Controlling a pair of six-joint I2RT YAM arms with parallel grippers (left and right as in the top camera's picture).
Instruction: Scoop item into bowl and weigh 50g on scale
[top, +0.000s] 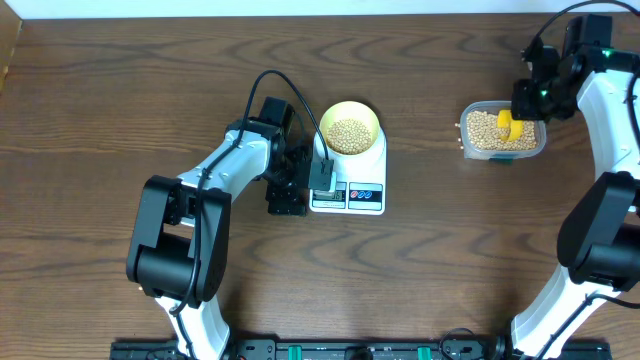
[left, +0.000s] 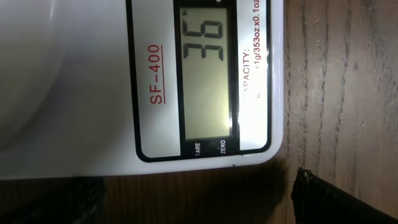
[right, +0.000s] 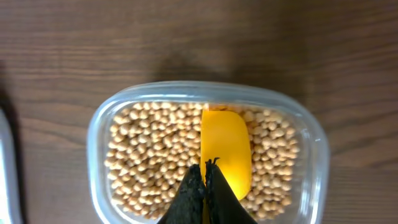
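On the dark wooden table (top: 100, 100), the white rectangular digital scale (top: 365, 195) reads 36 and carries the small pale yellow bowl (top: 372, 118) of round tan beans (top: 348, 135). The left end effector (top: 287, 195) hangs spread beside it. The right end effector (right: 205, 171), pressed together, pinches the yellow plastic scoop (right: 226, 149) in the clear plastic tub (right: 99, 137). Best to lift a small load and tip it in gradually.

Overhead straight down, left wrist close over scale (left: 81, 81), right over tub (right: 94, 140)
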